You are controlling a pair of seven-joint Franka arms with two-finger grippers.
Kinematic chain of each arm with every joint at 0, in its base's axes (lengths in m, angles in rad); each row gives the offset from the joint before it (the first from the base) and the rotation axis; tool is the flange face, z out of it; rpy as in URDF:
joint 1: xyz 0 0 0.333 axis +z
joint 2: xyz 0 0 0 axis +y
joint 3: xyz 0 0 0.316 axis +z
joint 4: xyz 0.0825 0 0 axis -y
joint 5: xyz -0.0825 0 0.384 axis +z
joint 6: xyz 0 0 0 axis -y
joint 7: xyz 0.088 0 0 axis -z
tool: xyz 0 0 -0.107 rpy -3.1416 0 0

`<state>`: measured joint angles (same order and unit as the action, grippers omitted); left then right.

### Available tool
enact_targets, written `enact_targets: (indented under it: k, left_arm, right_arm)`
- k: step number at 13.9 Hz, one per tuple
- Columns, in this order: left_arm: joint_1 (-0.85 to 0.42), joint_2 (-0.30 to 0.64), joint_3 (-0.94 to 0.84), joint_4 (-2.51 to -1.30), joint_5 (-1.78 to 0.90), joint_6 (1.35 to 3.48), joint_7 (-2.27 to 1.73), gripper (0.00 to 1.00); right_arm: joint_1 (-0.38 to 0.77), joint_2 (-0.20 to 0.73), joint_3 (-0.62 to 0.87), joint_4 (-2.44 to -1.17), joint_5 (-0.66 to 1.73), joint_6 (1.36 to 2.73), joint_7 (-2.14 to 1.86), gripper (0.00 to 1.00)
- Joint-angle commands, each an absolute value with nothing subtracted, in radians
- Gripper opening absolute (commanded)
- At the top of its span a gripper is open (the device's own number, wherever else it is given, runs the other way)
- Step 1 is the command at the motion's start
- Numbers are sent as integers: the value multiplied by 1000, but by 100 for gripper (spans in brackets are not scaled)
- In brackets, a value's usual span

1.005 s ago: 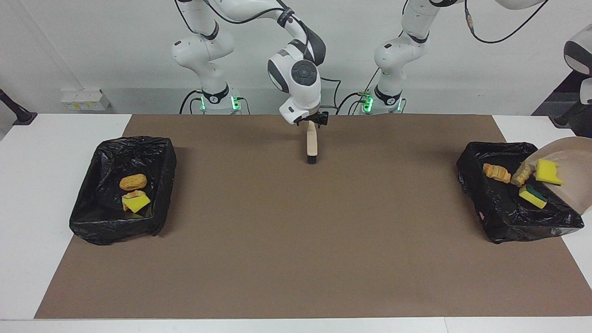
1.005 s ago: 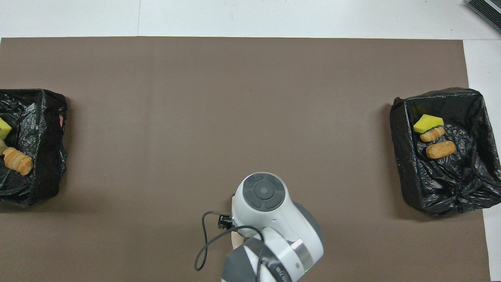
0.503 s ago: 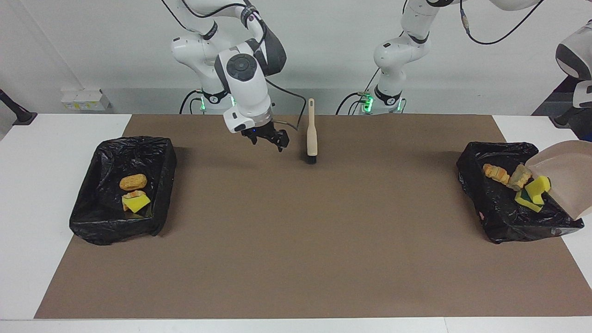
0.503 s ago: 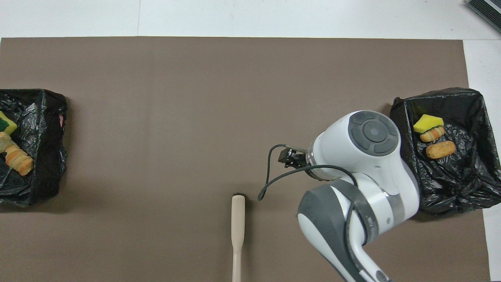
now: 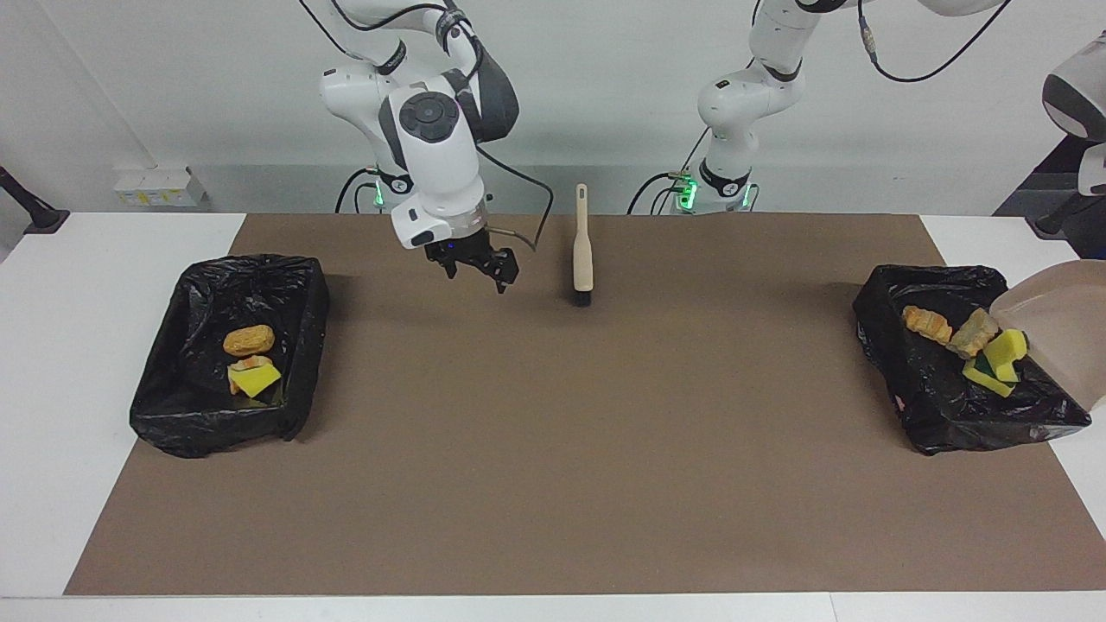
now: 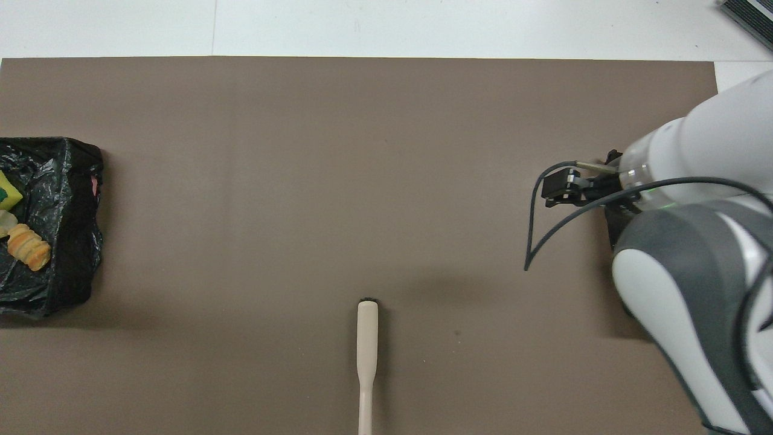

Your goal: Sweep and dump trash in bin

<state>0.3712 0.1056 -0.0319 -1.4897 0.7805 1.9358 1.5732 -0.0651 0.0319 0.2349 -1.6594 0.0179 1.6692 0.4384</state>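
Observation:
The trash lies in two black-lined bins. In the bin at the left arm's end are two bread lumps and two sponge pieces, also seen from overhead. A beige dustpan hangs tilted over that bin's rim, and the left gripper holding it is out of view. The bin at the right arm's end holds two bread lumps and a yellow sponge. My right gripper hangs open and empty over the mat, beside the brush.
The beige brush lies flat on the brown mat near the robots, bristles pointing away from them. In the overhead view the right arm covers the bin at its end. White table borders the mat.
My right gripper opened, left the brush lying on the mat and moved toward the right arm's end. The yellow sponge slid off the dustpan into the bin.

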Motion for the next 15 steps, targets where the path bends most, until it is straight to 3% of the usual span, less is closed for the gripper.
enact_targets:
  k: [1, 3, 7, 10, 15]
  left_arm:
    - [351, 80, -77, -1442, 662, 1778, 1582, 0]
    - [342, 35, -112, -1443, 609, 1712, 1484, 0]
    - [337, -6, -242, -1492, 338, 1527, 899, 0]
    - [328, -32, -326, -1551, 125, 1531, 539, 0]
    - [63, -17, -373, -1682, 71, 1705, -111, 0]
  right_arm:
    - [-95, 44, 232, -1525, -47, 1524, 361, 100]
    - [-97, 52, 219, -1448, -89, 1471, 299, 100]
    - [-92, 41, 195, -1450, -61, 1468, 296, 100]
    - [-92, 35, 190, -1453, -61, 1468, 299, 100]
    - [-89, 35, 193, -1451, -49, 1466, 304, 100]
